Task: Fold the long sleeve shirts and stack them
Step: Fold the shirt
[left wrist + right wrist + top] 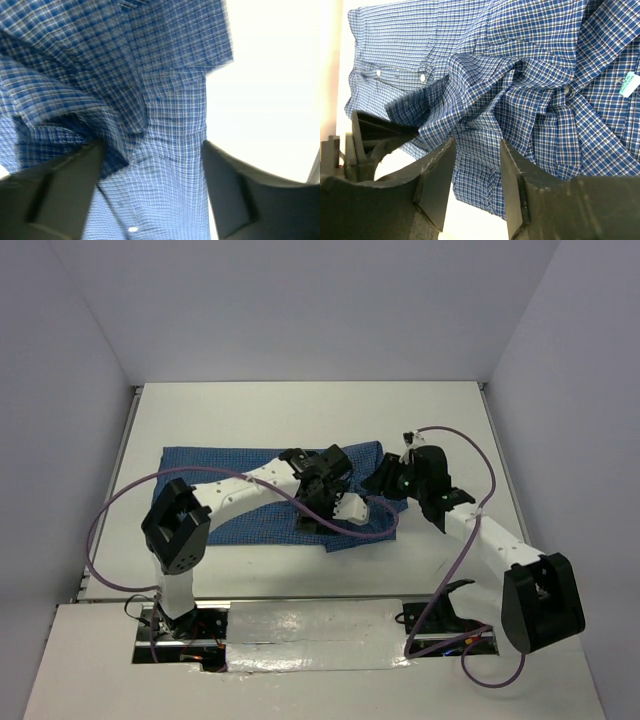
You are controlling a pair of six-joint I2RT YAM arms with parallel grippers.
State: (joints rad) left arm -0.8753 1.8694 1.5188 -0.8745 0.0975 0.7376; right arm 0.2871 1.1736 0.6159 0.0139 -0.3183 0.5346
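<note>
On the white table (300, 410), a blue finely checked long-sleeved button-up shirt (210, 462) lies as a long rumpled band, with most of it stretching away to the left of both claws and only its right end under them. The left claw (151, 150) hangs directly over this end with its fingers spread wide. Cloth lies rumpled beneath them and nothing is gripped. Just to its right, the right claw (476, 145) is raised at the shirt's edge, its fingers partly apart with a raised ridge of cloth in the gap. Whether that ridge is pinched or merely lying between them cannot be told. Beyond the right claw the fabric is heaped in loose folds, with small white buttons (422, 77) and a pale green label (630, 84) showing. By the look of it the fold is only partly made: the cloth is doubled over in places but bunched, not squared into a tidy packet. No second shirt and no stack are in sight, so smoothing, the final folds and stacking appear to be left.
</note>
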